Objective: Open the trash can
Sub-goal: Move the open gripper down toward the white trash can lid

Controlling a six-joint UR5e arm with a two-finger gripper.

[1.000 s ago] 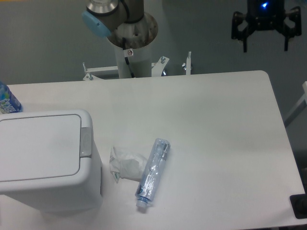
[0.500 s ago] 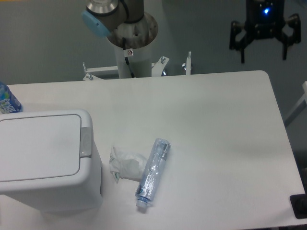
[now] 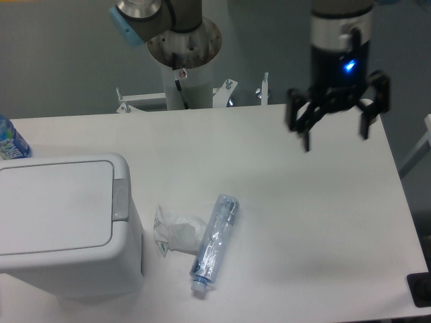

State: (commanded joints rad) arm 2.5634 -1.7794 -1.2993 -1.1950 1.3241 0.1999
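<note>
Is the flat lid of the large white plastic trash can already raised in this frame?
No: the large white plastic trash can has its flat lid lying closed, and the open end effector hangs far off to its right.

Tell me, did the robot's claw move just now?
Yes. The gripper came nearer and left, from beyond the table's far right corner to over it.

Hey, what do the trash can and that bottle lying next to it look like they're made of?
The trash can looks like white molded plastic: smooth, faintly glossy, rounded corners. The bottle seems thin clear plastic: see-through and crushed.
</note>
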